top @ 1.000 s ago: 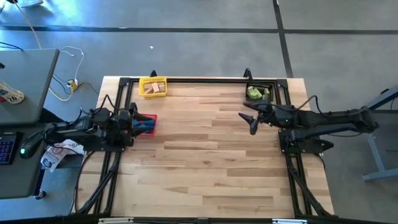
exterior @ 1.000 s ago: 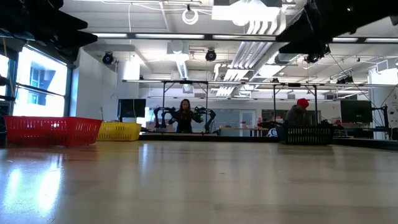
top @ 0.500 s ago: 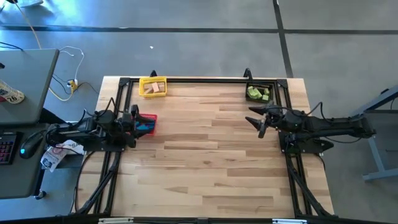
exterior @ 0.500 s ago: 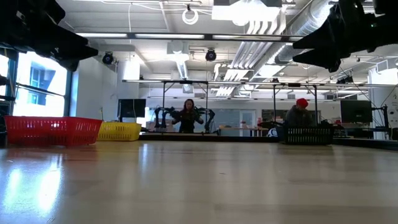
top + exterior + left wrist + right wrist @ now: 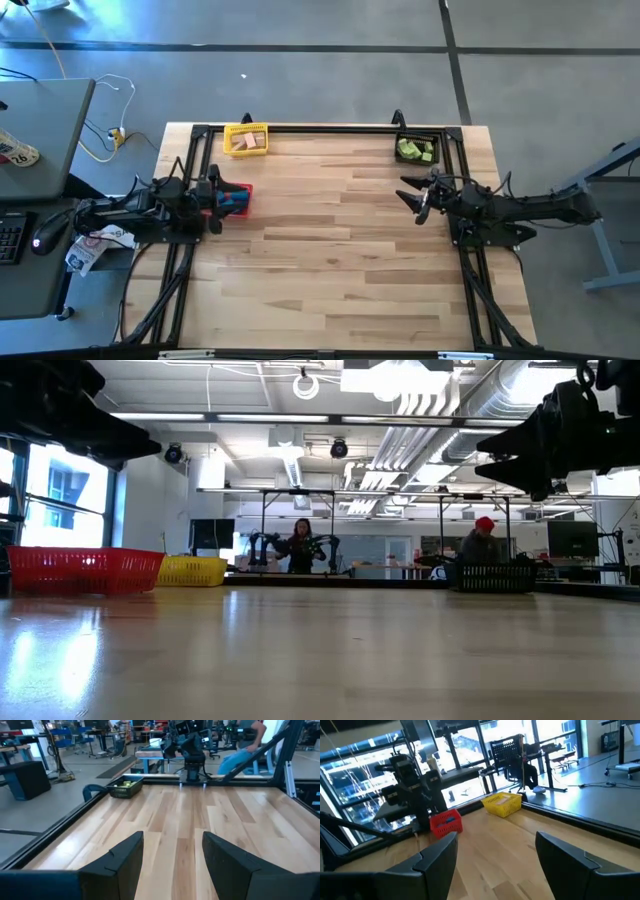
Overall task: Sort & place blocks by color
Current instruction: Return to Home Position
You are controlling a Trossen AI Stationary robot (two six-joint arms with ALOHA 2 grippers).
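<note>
Your blocks [image 5: 247, 142] should feel light, stiff and smooth-sided, best pinched across flat opposite faces, while your left claw [image 5: 172, 842] and right claw [image 5: 496, 842] both hang open, empty.

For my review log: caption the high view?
Tan blocks in yellow basket, blue blocks in red basket, green blocks in black basket; left gripper and right gripper open.

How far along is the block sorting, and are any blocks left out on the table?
It looks finished. Tan blocks lie in the yellow basket, green blocks in the black basket, blue blocks in the red basket. No loose block shows on the table. The left gripper and right gripper hang at its sides, jaws open and empty.
</note>
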